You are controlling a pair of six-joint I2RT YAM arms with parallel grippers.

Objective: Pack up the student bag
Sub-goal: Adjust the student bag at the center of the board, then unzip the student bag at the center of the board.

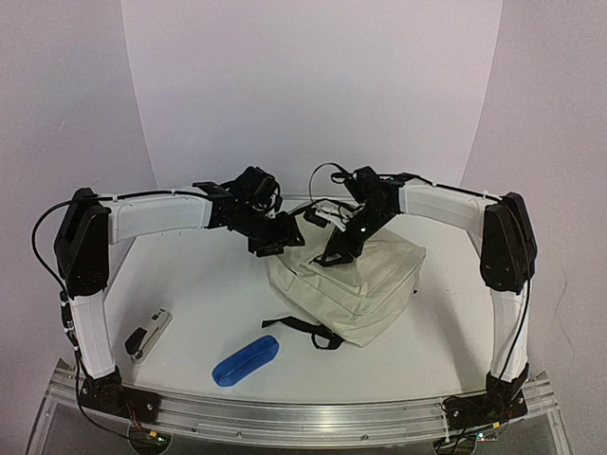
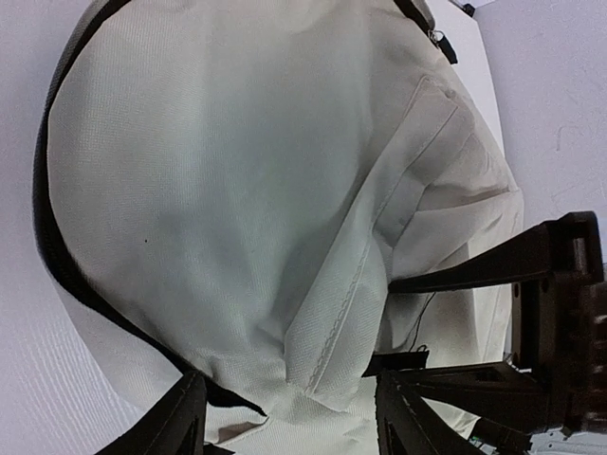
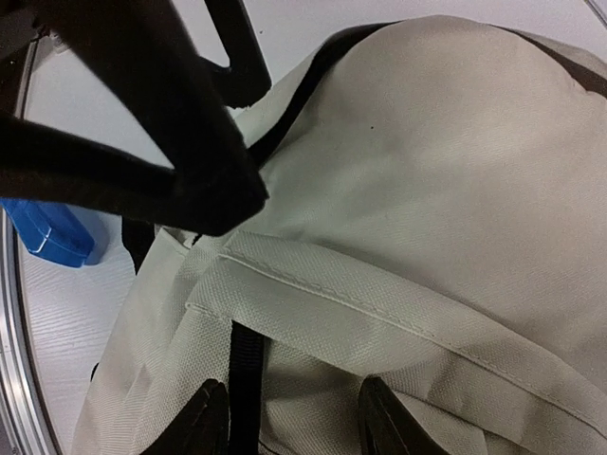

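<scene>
Cream student bag [image 1: 365, 284] lies slack under left fingers [image 2: 175, 431] and right fingers [image 3: 384, 422], both spread; closing may catch only a loose fold, or the arms collide.

the student bag [image 1: 356, 289] is a soft cream fabric backpack lying flat and slumped on the white table [image 1: 199, 284], just right of the middle and nearer the far edge than the near one. its broad panel faces up, puffed and lightly creased, and a stitched fold of the same cloth runs across it. a black zipper band [image 2: 43, 209] curves along its rounded edge; whether it is zipped closed cannot be told. a black strap [image 1: 318, 332] loops out from under the bag's near-left corner and rests on the table.
</scene>
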